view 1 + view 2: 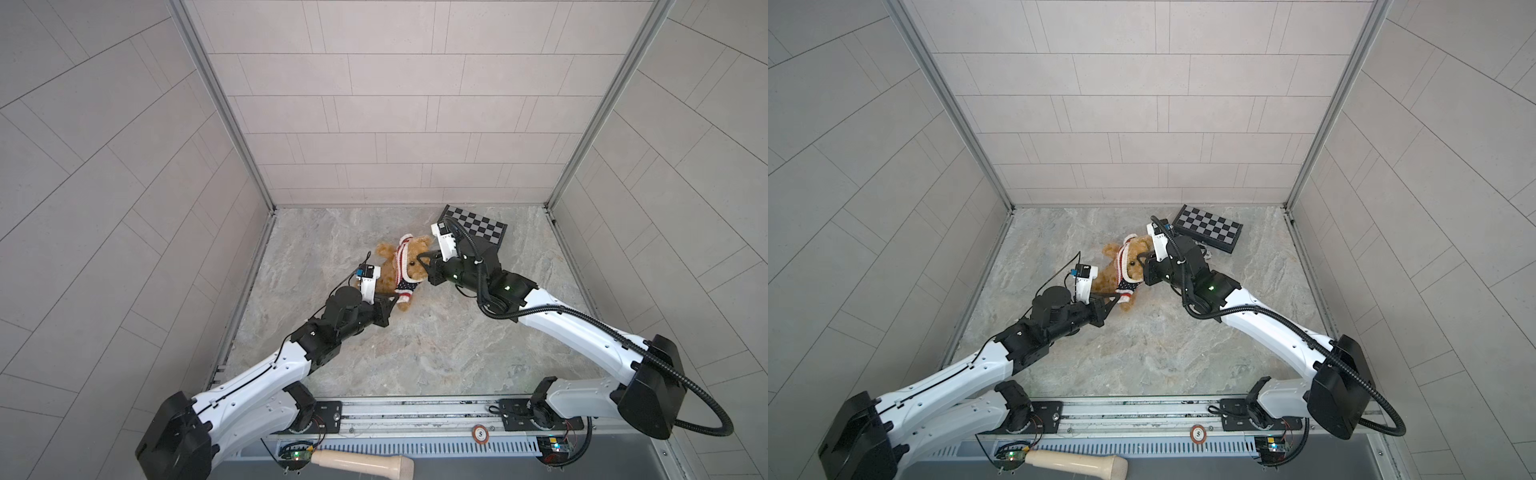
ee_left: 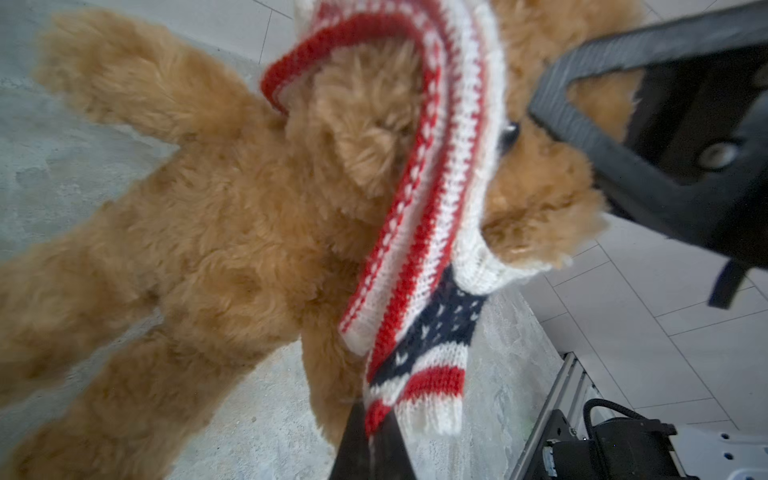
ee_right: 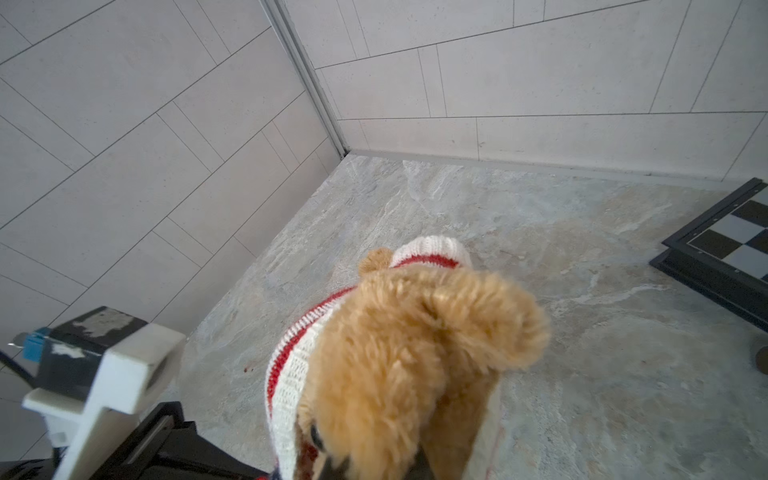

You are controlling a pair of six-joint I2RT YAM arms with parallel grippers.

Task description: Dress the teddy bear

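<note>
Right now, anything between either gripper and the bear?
Only the bear's sweater, at the left gripper. The left gripper is shut on the sweater on the bear; the right gripper grips the bear's head. The chessboard lies apart.

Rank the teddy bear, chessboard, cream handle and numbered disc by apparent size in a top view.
Largest, too alike to rank: teddy bear, chessboard and cream handle. The handle lies nearer the camera, which makes it unsure.
Smallest, clearly: numbered disc.
</note>
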